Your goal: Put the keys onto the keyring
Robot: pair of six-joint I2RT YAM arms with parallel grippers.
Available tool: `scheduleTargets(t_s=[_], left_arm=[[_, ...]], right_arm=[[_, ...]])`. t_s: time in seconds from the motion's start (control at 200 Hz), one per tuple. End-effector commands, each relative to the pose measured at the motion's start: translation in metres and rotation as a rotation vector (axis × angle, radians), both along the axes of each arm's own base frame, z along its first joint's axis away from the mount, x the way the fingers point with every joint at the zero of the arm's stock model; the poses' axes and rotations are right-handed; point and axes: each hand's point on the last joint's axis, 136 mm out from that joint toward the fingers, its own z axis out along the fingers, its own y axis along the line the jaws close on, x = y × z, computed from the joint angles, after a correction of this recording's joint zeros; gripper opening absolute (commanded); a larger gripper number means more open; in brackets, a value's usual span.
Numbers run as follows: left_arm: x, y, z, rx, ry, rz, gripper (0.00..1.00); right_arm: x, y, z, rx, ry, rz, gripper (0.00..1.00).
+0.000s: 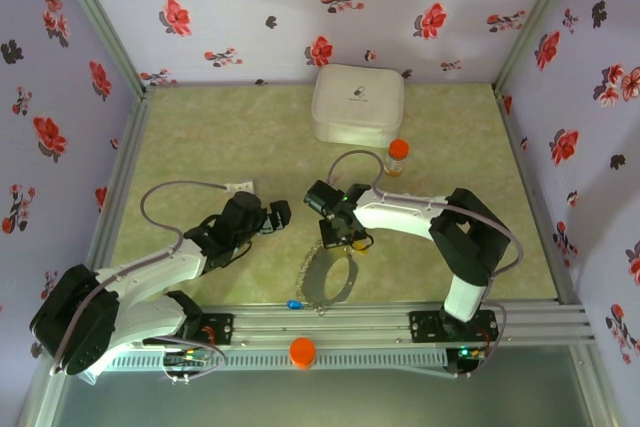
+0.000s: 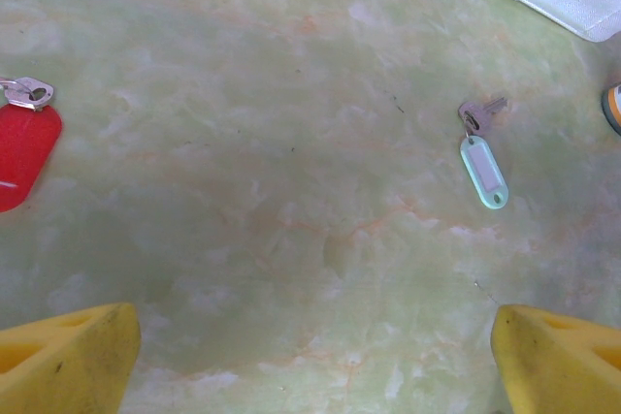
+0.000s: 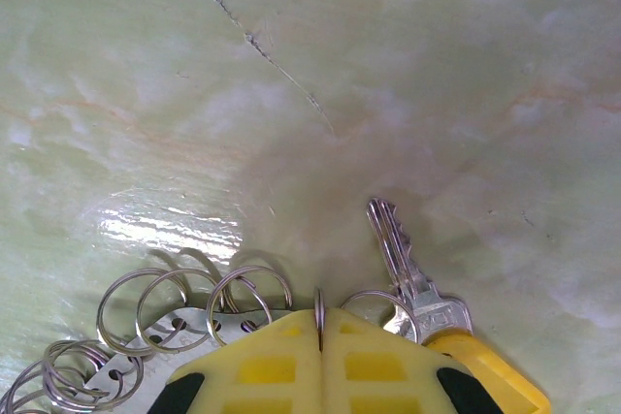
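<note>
Top external: orange cap (image 1: pixel 302 351) sits on the front rail between the arm bases. Just beyond the rail, blue key (image 1: pixel 295 303) lies on the table, just left of the keyring (image 1: pixel 330 279). The keyring lies flat near the front edge, roughly midway between the arms. Right gripper (image 1: pixel 337 237) points down at the keyring's far rim. Yellow key (image 1: pixel 360 244) lies just right of the gripper tips. Left gripper (image 1: pixel 283 212) sits left of this, apart from the keyring. Further back stand a bottle (image 1: pixel 398 157) and, behind it, a white box (image 1: pixel 358 105) against the back wall. Right wrist: fingers (image 3: pixel 262 370) are pressed together, with a thin split ring (image 3: pixel 319 309) seen edge-on and nipped in the seam between the tips. Cannot tell whether this ring belongs to the keyring or to the yellow key. Left of the tips the keyring shows as a metal strip carrying several small loops. Right of the tips the yellow key's silver blade points away, and its tag touches the right finger. Left wrist: fingers (image 2: pixel 68 361) are spread wide, nothing between them, bare table below. Further off, red key (image 2: pixel 24 147) lies at the left edge and pale key (image 2: pixel 482 170) right of centre, well apart.
</note>
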Motion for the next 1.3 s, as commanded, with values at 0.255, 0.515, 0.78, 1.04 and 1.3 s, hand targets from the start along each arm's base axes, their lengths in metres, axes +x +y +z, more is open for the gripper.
scheduleTargets(t_s=[0.255,0.515,0.78,1.04,1.3], left_arm=[[-0.001,0.009,0.064,0.266,-0.218,-0.238,0.93],[-0.006,0.002,0.143,0.317,-0.499,-0.400,0.73],[-0.027,-0.023,0.193,0.379,-0.748,-0.648,0.48],[-0.046,-0.045,0.198,0.338,-0.852,-0.803,0.22],[-0.095,-0.069,0.177,0.213,-0.796,-1.104,0.14]], right_arm=[[0.024,0.008,0.089,0.168,-0.332,0.171,0.00],[0.025,0.018,0.173,0.386,-0.651,0.379,0.00],[0.017,0.029,0.229,0.633,-0.800,0.572,0.00],[-0.001,0.041,0.245,0.704,-0.828,0.802,0.00],[-0.026,0.043,0.251,0.769,-0.884,0.972,0.00]])
